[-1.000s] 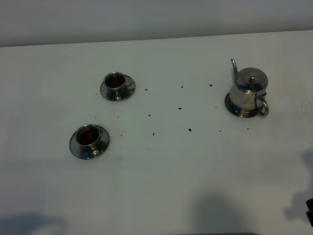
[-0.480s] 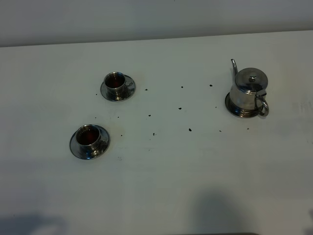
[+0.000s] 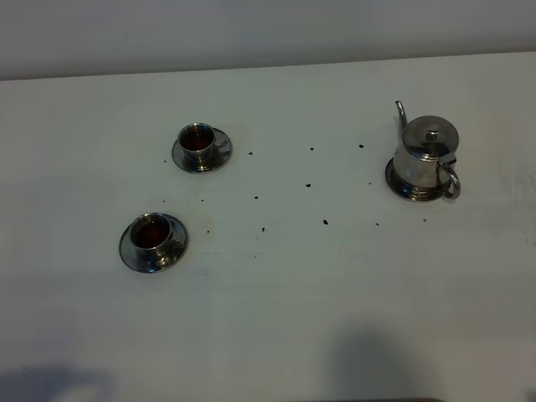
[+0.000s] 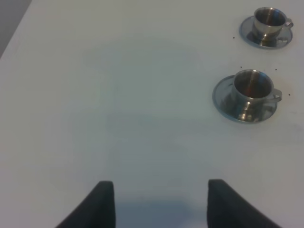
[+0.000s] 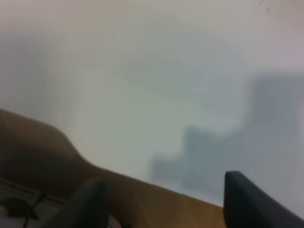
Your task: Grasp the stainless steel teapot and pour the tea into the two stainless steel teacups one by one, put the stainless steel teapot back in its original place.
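The stainless steel teapot (image 3: 428,156) stands upright on a flat steel disc (image 3: 402,188) at the right of the white table, spout to the back, handle to the front. Two stainless steel teacups on saucers stand at the left: the far one (image 3: 198,141) and the near one (image 3: 153,234). Both hold reddish-brown tea (image 3: 197,141). The left wrist view shows the near cup (image 4: 252,89) and the far cup (image 4: 269,19). My left gripper (image 4: 160,204) is open and empty, well back from the cups. My right gripper (image 5: 164,202) is open and empty over the table's front edge.
Small dark specks (image 3: 325,222) are scattered on the table (image 3: 293,293) between the cups and the teapot. The table's wooden front edge (image 5: 142,194) shows in the right wrist view. Neither arm shows in the exterior high view.
The right arm, seen at the bottom right edge a second ago, has drawn back out of the exterior view. The teapot and cups have not moved.
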{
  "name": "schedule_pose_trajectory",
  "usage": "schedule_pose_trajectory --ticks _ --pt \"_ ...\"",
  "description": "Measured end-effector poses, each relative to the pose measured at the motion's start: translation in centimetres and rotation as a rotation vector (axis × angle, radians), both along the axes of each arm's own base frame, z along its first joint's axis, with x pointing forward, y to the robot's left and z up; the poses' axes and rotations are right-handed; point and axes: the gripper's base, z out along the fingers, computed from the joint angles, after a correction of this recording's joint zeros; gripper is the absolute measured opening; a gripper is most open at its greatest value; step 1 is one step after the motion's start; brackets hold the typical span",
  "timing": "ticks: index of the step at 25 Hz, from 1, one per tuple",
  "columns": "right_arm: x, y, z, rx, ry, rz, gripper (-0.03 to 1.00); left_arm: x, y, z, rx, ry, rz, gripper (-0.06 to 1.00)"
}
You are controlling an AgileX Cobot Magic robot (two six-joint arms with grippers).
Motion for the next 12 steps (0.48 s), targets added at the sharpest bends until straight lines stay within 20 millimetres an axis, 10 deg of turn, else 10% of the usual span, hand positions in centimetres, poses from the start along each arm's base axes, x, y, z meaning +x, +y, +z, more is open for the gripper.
schedule_pose_trajectory --ticks 12 --pt "-4.4 -1.8 1.4 0.047 -0.329 -0.269 0.51 0.0 0.0 0.0 0.000 0.000 0.000 0.47"
